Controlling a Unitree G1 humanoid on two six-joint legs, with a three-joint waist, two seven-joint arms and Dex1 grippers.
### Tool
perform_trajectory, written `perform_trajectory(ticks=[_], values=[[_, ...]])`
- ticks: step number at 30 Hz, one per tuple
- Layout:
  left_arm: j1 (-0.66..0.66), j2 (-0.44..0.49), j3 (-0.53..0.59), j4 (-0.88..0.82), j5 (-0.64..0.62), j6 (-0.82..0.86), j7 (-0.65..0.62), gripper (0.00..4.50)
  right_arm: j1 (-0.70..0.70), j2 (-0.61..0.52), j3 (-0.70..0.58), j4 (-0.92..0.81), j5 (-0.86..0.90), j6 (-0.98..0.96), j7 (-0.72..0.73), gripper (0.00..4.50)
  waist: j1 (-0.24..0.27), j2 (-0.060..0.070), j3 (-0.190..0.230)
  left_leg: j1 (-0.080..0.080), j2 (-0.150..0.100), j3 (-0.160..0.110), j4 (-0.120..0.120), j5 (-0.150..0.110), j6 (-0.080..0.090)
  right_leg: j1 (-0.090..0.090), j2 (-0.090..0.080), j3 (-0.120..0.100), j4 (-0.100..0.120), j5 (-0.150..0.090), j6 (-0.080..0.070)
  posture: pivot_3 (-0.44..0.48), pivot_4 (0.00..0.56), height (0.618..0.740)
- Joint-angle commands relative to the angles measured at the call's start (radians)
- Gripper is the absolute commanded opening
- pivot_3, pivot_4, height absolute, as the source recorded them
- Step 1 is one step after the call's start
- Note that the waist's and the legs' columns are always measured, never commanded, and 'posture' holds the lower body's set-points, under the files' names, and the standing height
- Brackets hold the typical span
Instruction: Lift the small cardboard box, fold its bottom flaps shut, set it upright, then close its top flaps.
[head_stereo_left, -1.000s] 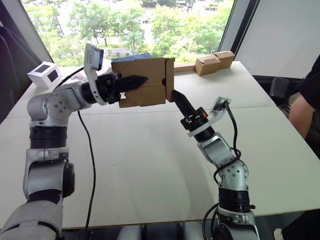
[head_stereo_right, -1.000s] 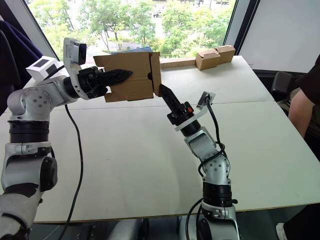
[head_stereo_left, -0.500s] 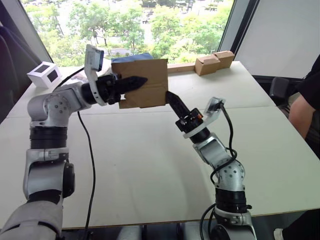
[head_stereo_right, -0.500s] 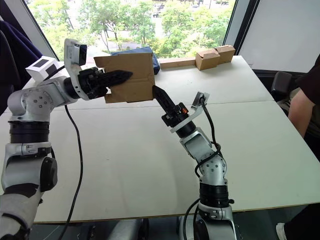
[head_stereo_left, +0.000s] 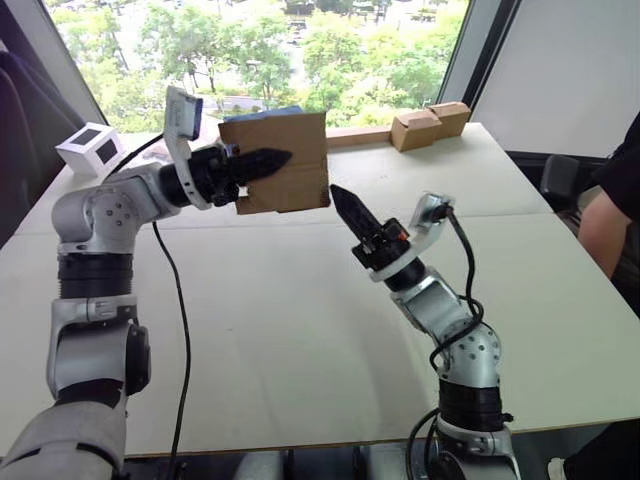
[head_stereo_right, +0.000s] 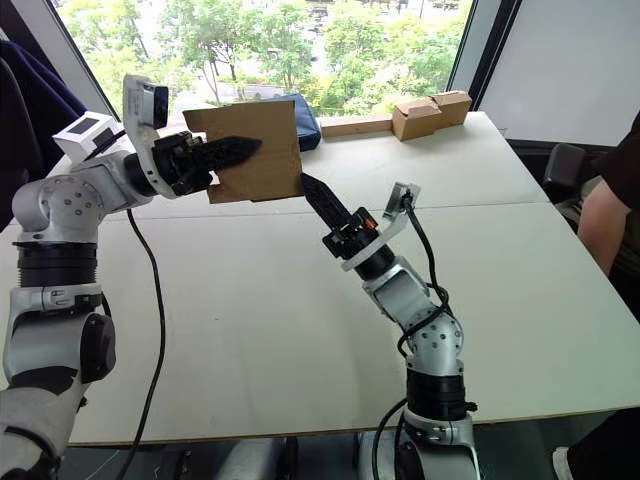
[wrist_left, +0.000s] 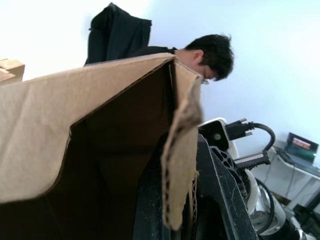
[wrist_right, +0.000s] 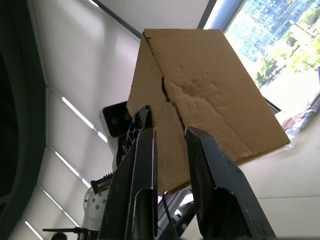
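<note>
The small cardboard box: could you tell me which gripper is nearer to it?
Left. The left gripper is clamped on the small cardboard box, holding it aloft; the right gripper points up just below its lower corner.

The left gripper (head_stereo_left: 262, 162) covers part of the small cardboard box's (head_stereo_left: 290, 165) near face, and its inner finger goes out of sight inside the carton. The box hides part of a dark blue thing (head_stereo_right: 306, 118) on the table (head_stereo_right: 250, 300) behind it, perhaps a bag. In the left wrist view the box's interior (wrist_left: 115, 165) is too dark to make out. A seated person (head_stereo_left: 612, 205) is cut by the right edge.
</note>
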Motion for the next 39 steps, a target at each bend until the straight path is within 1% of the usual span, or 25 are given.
perform_trajectory(ticks=[1, 7, 8, 9, 10, 14, 19, 25, 27, 30, 31, 33, 35, 37, 38, 39], values=[[-0.012, 0.002, 0.019, -0.014, -0.008, -0.010, 0.002, 0.00, 0.004, -0.049, -0.052, -0.050, 0.036, -0.012, 0.014, 0.90, 0.000, 0.000, 0.000, 0.000, 0.000, 0.000, 0.000, 0.000, 0.000, 0.000, 0.000, 0.000, 0.000, 0.000, 0.000, 0.000, 0.150, 0.740], [-0.011, -0.001, 0.013, -0.020, -0.014, -0.002, -0.003, 0.00, 0.001, -0.075, -0.087, -0.028, 0.015, -0.042, -0.003, 0.90, 0.000, 0.000, 0.000, 0.000, 0.000, 0.000, 0.000, 0.000, 0.000, 0.000, 0.000, 0.000, 0.000, 0.000, 0.000, 0.000, 0.150, 0.740], [-0.010, -0.002, 0.012, -0.022, -0.015, -0.001, -0.004, 0.00, -0.002, -0.075, -0.088, -0.024, 0.005, -0.049, -0.008, 0.36, -0.001, 0.000, 0.000, 0.000, 0.000, 0.000, 0.000, 0.000, 0.000, 0.000, 0.000, 0.000, 0.000, 0.000, 0.000, 0.000, 0.150, 0.740], [-0.010, -0.002, 0.012, -0.025, -0.017, 0.002, -0.004, 0.00, -0.005, -0.075, -0.086, -0.021, -0.003, -0.054, -0.008, 0.16, -0.001, 0.000, 0.000, 0.000, 0.000, 0.000, 0.000, 0.000, 0.000, 0.000, 0.000, 0.000, 0.000, 0.000, 0.000, 0.000, 0.150, 0.740], [-0.009, -0.003, 0.011, -0.027, -0.018, 0.004, -0.006, 0.00, -0.010, -0.077, -0.082, -0.016, -0.014, -0.059, -0.007, 0.06, 0.000, 0.000, 0.000, 0.000, 0.000, 0.000, 0.000, 0.000, 0.000, 0.000, 0.000, 0.000, 0.000, 0.000, 0.000, 0.000, 0.150, 0.740], [-0.007, -0.007, 0.011, -0.035, -0.022, 0.013, -0.007, 0.00, -0.030, -0.081, -0.054, -0.011, -0.071, -0.072, 0.001, 0.06, 0.000, 0.000, 0.000, 0.000, 0.000, 0.000, 0.000, 0.000, 0.000, 0.000, 0.000, 0.000, 0.000, 0.000, 0.000, 0.000, 0.150, 0.740], [0.000, -0.021, 0.007, -0.054, -0.032, 0.027, -0.005, 0.00, -0.071, -0.087, 0.019, 0.001, -0.166, -0.073, 0.017, 0.06, -0.001, 0.000, 0.000, 0.000, 0.000, 0.000, 0.000, 0.000, 0.000, 0.000, 0.000, 0.000, 0.000, 0.000, 0.000, 0.000, 0.150, 0.740], [0.006, -0.033, 0.004, -0.061, -0.035, 0.034, 0.003, 0.00, -0.079, -0.075, 0.086, -0.025, -0.194, -0.051, 0.050, 0.06, 0.000, 0.000, 0.000, 0.000, 0.000, 0.000, 0.000, 0.000, 0.000, 0.000, 0.000, 0.000, 0.000, 0.000, 0.000, 0.000, 0.150, 0.740], [0.007, -0.031, 0.003, -0.059, -0.033, 0.035, 0.003, 0.00, -0.073, -0.072, 0.087, -0.033, -0.194, -0.048, 0.048, 0.06, 0.001, 0.000, 0.000, 0.000, 0.000, 0.000, 0.000, 0.000, 0.000, 0.000, 0.000, 0.000, 0.000, 0.000, 0.000, 0.000, 0.150, 0.740], [0.008, -0.018, -0.009, -0.063, -0.024, 0.044, 0.000, 0.00, -0.050, -0.086, 0.047, -0.045, -0.183, -0.050, 0.024, 0.06, 0.001, 0.000, 0.000, 0.000, 0.000, 0.000, 0.000, 0.000, 0.000, 0.000, 0.000, 0.000, 0.000, 0.000, 0.000, 0.000, 0.150, 0.740], [0.010, -0.005, -0.032, -0.077, -0.007, 0.046, -0.002, 0.00, -0.035, -0.108, 0.024, -0.056, -0.174, -0.042, 0.015, 0.06, 0.001, 0.000, 0.000, 0.000, 0.000, 0.000, 0.000, 0.000, 0.000, 0.000, 0.000, 0.000, 0.000, 0.000, 0.000, 0.000, 0.150, 0.740], [0.023, 0.037, -0.128, -0.138, 0.078, 0.019, -0.005, 0.00, 0.013, -0.192, -0.023, -0.093, -0.165, -0.004, 0.009, 0.06, 0.005, 0.000, 0.000, 0.000, 0.000, 0.000, 0.000, 0.000, 0.000, 0.000, 0.000, 0.000, 0.000, 0.000, 0.000, 0.000, 0.150, 0.740], [0.035, 0.093, -0.235, -0.205, 0.168, -0.014, -0.016, 0.00, 0.063, -0.321, -0.045, -0.134, -0.190, 0.047, 0.037, 0.06, 0.007, 0.000, 0.000, 0.000, -0.002, 0.000, 0.000, 0.000, 0.000, 0.001, -0.001, 0.000, 0.000, 0.000, 0.000, 0.000, 0.150, 0.740], [0.023, 0.152, -0.316, -0.234, 0.214, 0.001, -0.052, 0.00, 0.103, -0.465, -0.042, -0.168, -0.241, 0.086, 0.087, 0.06, 0.006, 0.000, 0.000, 0.000, -0.003, 0.000, 0.000, -0.001, 0.001, 0.001, -0.003, 0.000, -0.001, 0.000, 0.000, 0.000, 0.150, 0.740], [-0.006, 0.195, -0.383, -0.252, 0.254, 0.003, -0.096, 0.00, 0.126, -0.570, -0.030, -0.185, -0.295, 0.099, 0.130, 0.06, 0.006, 0.000, 0.000, 0.000, -0.003, 0.000, 0.000, -0.001, 0.001, 0.002, -0.003, 0.000, -0.002, 0.000, 0.000, 0.000, 0.150, 0.740], [-0.034, 0.231, -0.444, -0.266, 0.289, 0.005, -0.140, 0.00, 0.143, -0.652, -0.018, -0.200, -0.339, 0.106, 0.167, 0.06, 0.005, 0.000, 0.001, 0.000, -0.003, 0.000, 0.000, -0.001, 0.002, 0.002, -0.003, 0.000, -0.002, 0.000, 0.000, 0.000, 0.150, 0.740]])
